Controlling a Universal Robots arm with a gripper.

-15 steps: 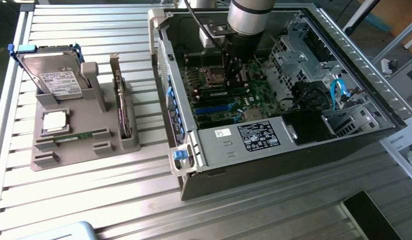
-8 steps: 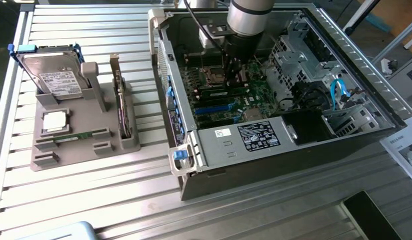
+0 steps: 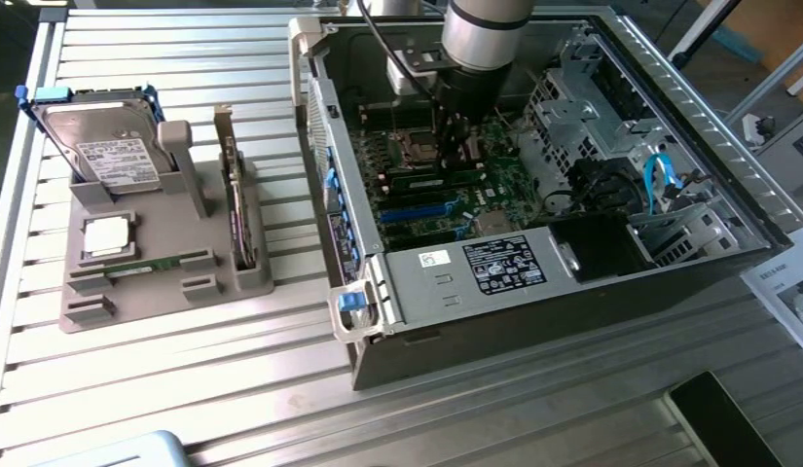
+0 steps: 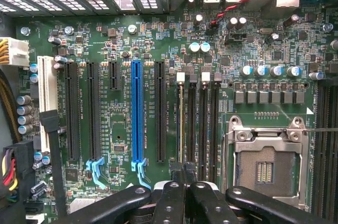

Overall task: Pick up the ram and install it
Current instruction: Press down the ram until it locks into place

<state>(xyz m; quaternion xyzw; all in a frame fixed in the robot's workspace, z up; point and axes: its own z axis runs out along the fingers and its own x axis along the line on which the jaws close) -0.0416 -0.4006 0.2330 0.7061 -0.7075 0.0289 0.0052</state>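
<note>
My gripper [image 4: 185, 175] hangs inside the open computer case [image 3: 365, 248], low over the motherboard [image 4: 121, 39], with its dark fingers pressed together and shut. The fingertips sit right over the near end of the first memory slot [image 4: 181, 123]. A thin board stands edge-on in that slot, which looks like the ram seated there. Whether the fingers touch it I cannot tell. In the exterior view the gripper [image 3: 451, 146] reaches down over a green stick in the slots [image 3: 434, 175]. Another thin green stick [image 3: 161, 264] lies in the grey holder [image 3: 141, 297] at the exterior view's left.
The holder also carries a silver hard drive [image 3: 109, 146] and an upright expansion card [image 3: 233, 195]. On the board are a blue slot [image 4: 137, 113], black slots and the empty CPU socket [image 4: 264, 167]. A labelled metal box [image 3: 505, 265] and cables [image 3: 657, 180] crowd the case.
</note>
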